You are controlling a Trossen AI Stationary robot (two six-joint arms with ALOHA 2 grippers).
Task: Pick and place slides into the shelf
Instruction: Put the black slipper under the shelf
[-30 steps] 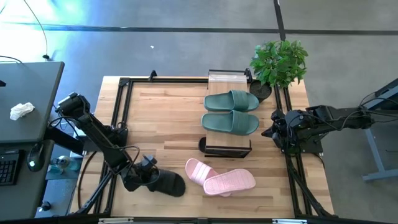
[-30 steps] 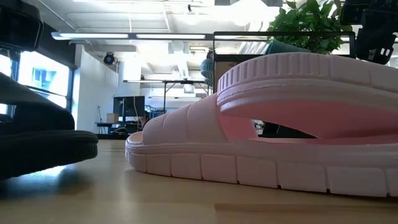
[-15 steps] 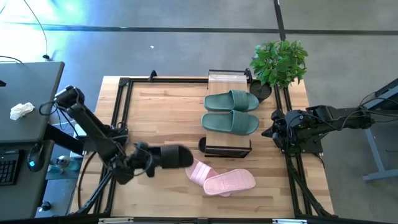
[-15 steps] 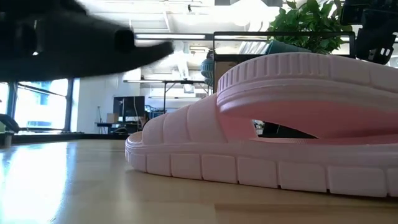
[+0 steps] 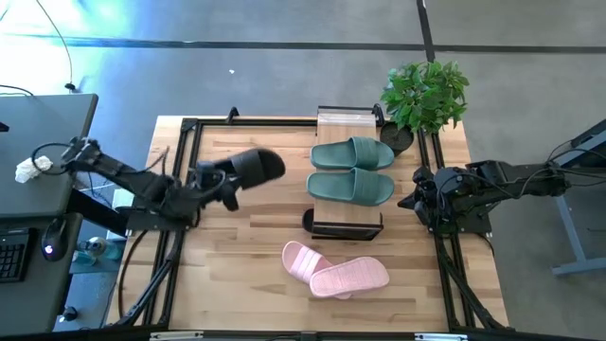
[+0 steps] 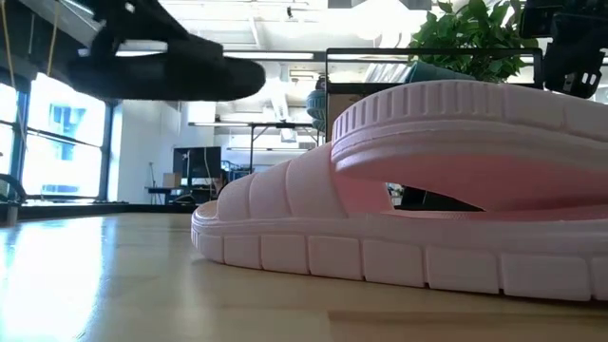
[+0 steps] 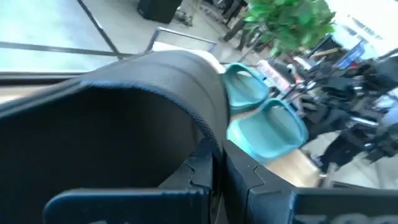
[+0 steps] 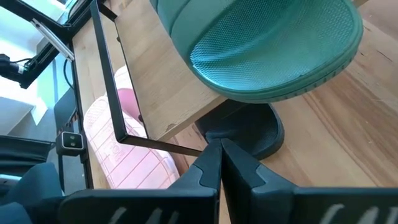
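The left gripper (image 5: pixel 225 182) was clamped on a black rubber slide sandal (image 5: pixel 248 167), raised left of the wood-board shelf (image 5: pixel 347 121); the right gripper (image 5: pixel 411 202) waited shut, empty, right of it.

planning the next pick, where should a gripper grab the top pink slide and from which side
Probably by the sole edge of the top pink slide, coming in from the side. It lies sole-up, partly over the other pink slide, and the strap faces down under the sole, leaving no gap for a finger to slip in from above. The left gripper is busy carrying a black slide.
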